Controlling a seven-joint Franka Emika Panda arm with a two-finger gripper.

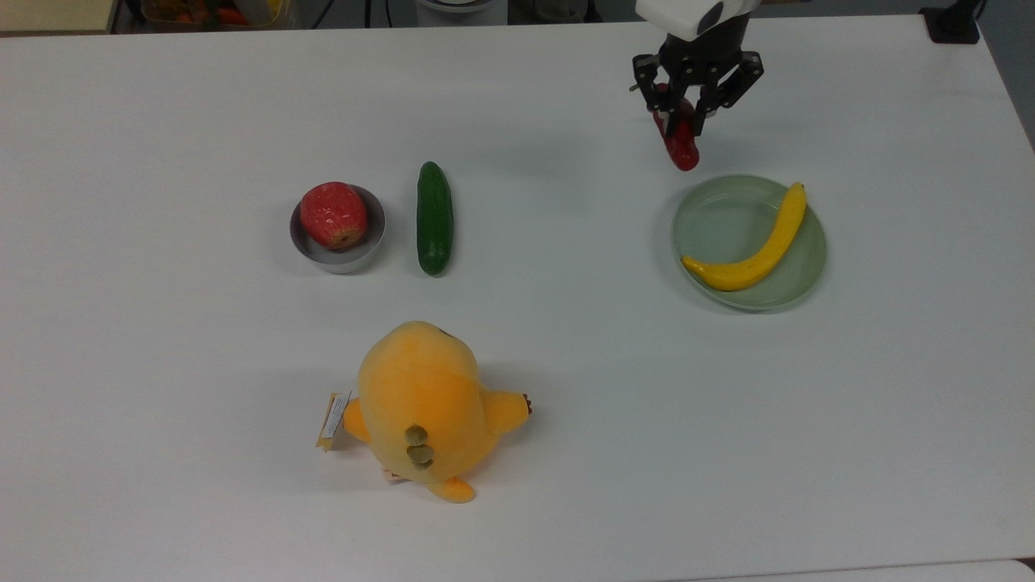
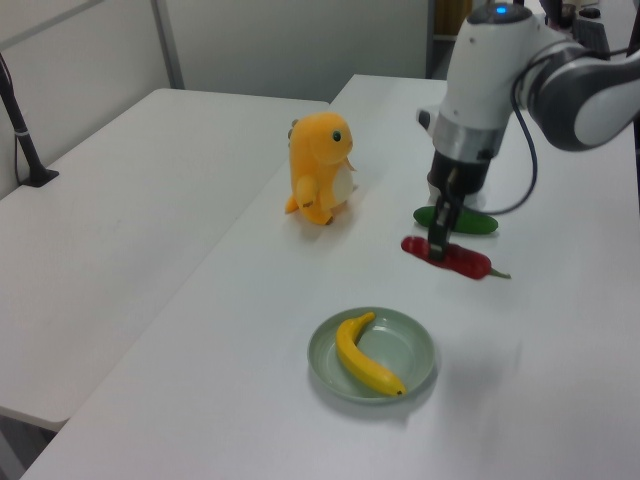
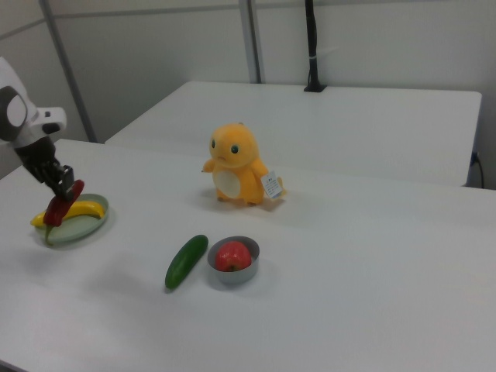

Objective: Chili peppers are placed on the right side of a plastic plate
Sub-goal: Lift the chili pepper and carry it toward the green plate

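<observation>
Glossy chili pepper (image 1: 682, 145); translucent smooth plastic plate (image 1: 711, 222); soft plush toy (image 1: 420, 404); matt white table (image 1: 566, 404).

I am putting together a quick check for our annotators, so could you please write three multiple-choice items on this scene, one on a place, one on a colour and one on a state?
1. Where does the banana lie?
A. On the plastic plate
B. In the grey bowl
C. Beside the cucumber

2. What colour is the plush toy?
A. Blue
B. Orange-yellow
C. White

3. What state is the chili pepper in?
A. Resting on the plate
B. Lying beside the apple
C. Held off the table by the end effector

Answers:
1 A: the banana curves across the pale green plate.
2 B: its body is orange-yellow in every view.
3 C: the left view shows the chili clamped and clear of the table.
</observation>
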